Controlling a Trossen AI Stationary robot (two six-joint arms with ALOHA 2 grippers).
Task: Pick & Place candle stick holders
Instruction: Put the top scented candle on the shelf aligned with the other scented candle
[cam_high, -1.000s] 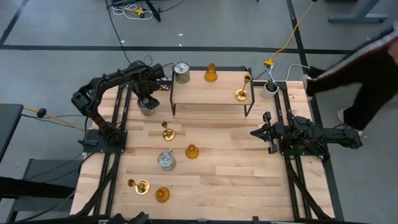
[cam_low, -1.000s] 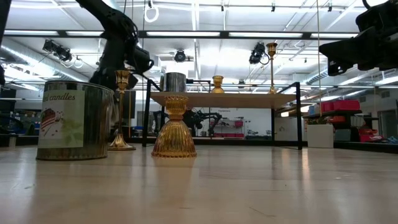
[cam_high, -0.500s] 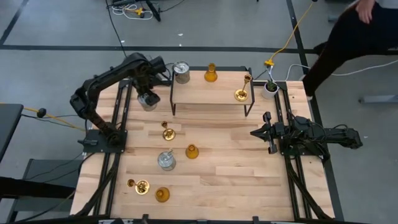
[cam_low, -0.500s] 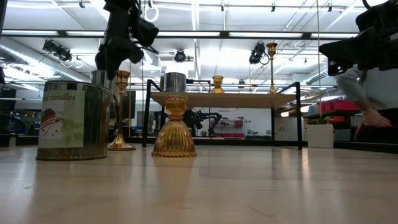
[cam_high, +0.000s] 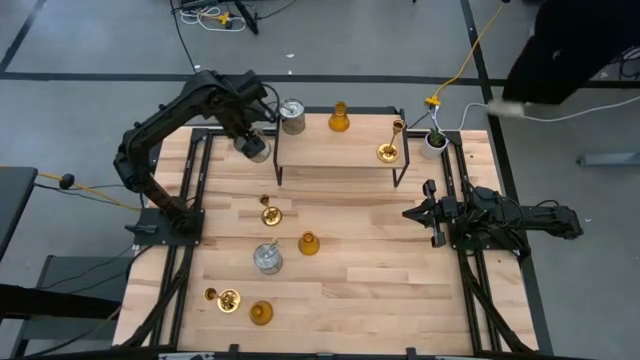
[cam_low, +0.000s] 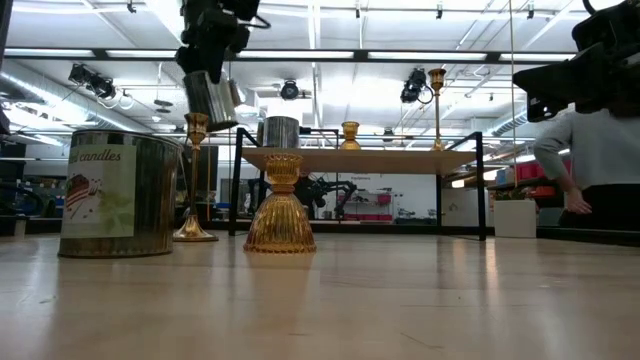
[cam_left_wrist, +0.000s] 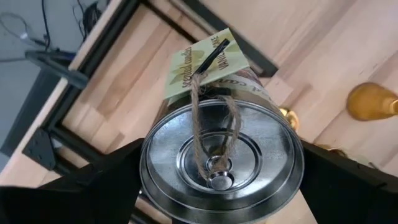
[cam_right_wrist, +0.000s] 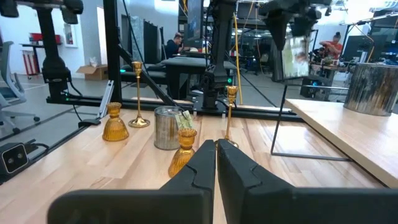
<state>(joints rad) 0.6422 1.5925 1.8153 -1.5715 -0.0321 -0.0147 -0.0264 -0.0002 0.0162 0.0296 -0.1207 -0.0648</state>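
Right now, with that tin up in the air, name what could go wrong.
1. The left gripper holds the silvery holder aloft by its smooth sides; it may slip and drop.
2. Another silvery holder already stands at the raised shelf corner nearest it; a tight approach could knock it off.
3. Its tag hangs on twine and might snag.

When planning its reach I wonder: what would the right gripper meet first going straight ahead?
Likely the brass holder straight ahead of the right gripper; the nearer amber holder sits just off that line.
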